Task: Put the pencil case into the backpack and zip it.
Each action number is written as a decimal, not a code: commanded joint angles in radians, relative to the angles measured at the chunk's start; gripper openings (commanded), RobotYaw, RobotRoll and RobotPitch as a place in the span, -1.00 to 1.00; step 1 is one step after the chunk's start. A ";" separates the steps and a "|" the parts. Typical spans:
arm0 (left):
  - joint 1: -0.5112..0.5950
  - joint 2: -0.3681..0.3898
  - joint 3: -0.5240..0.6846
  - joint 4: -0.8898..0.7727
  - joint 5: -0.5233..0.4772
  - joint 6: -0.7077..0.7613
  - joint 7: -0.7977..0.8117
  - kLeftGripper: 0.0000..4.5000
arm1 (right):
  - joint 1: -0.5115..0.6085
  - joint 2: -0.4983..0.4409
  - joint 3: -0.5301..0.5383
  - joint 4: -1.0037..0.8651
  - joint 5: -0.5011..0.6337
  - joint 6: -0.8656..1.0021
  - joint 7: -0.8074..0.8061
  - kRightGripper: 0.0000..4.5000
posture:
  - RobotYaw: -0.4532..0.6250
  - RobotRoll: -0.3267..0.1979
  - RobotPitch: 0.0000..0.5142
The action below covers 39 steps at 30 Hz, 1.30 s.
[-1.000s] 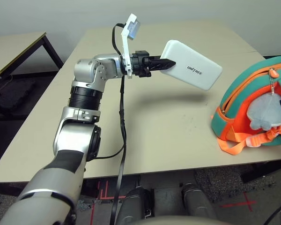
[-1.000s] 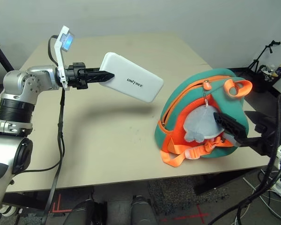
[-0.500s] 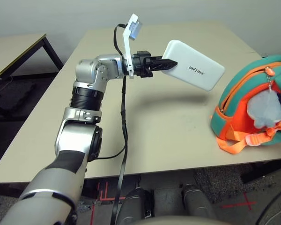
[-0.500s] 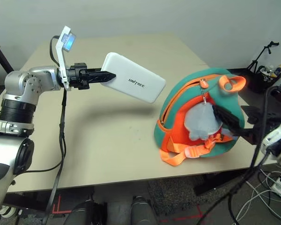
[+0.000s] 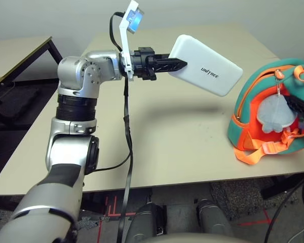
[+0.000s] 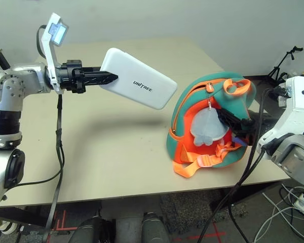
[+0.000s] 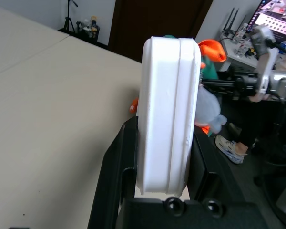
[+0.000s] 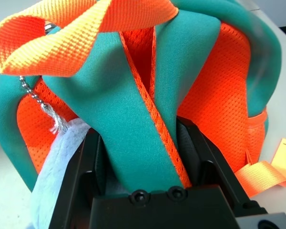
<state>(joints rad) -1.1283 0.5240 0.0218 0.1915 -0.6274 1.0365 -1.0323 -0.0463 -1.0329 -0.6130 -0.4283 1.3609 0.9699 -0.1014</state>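
Pencil case [image 5: 205,72]: white, flat, held in the air above the table [image 5: 172,136], tilted so its far end dips toward the backpack. "UNITREE" lettering faces the robot. Not touching the table; its shadow falls on the tabletop below. Its far end sits close beside the backpack, with a small gap between them.

Left gripper [image 5: 178,64]: fingers pinch the near end of the case, one black finger on each flat face. The left wrist view shows the case [image 7: 168,114] edge-on, clamped between the two fingers [image 7: 115,167]. Left arm reaches across from the left side of the table, forearm roughly level.

Backpack [image 6: 213,121]: teal and orange, standing at the right edge of the table, near the front corner. Orange-trimmed opening along its top and left side is parted. Grey plush charm [image 6: 206,126] hangs by a bead chain against the front. Orange straps [image 6: 202,163] trail onto the table at its base.

Right gripper [image 6: 233,121]: comes in from the right and nips the backpack's front fabric. The right wrist view shows a fold of teal fabric [image 8: 148,114] squeezed between its two fingers.
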 commanded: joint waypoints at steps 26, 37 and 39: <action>0.018 -0.352 -0.219 0.173 0.161 -0.353 -0.013 -0.40 | 0.151 -0.135 -0.409 -0.100 0.115 0.269 0.171 0.27 | -0.64 0.25 -0.68; -0.058 -0.612 -0.360 0.299 0.303 -0.370 0.042 -0.40 | 0.181 -0.144 -0.391 -0.063 0.086 0.272 0.238 0.27 | -0.58 0.25 -0.56; -0.045 -0.661 -0.395 0.333 0.350 -0.363 0.087 -0.40 | 0.173 -0.150 -0.376 -0.047 0.074 0.270 0.249 0.27 | -0.58 0.25 -0.53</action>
<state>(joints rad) -1.1751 -0.0923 -0.3142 0.5094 -0.2965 0.6596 -0.9409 0.1291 -1.1679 -1.0219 -0.4783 1.4420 1.2335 0.1319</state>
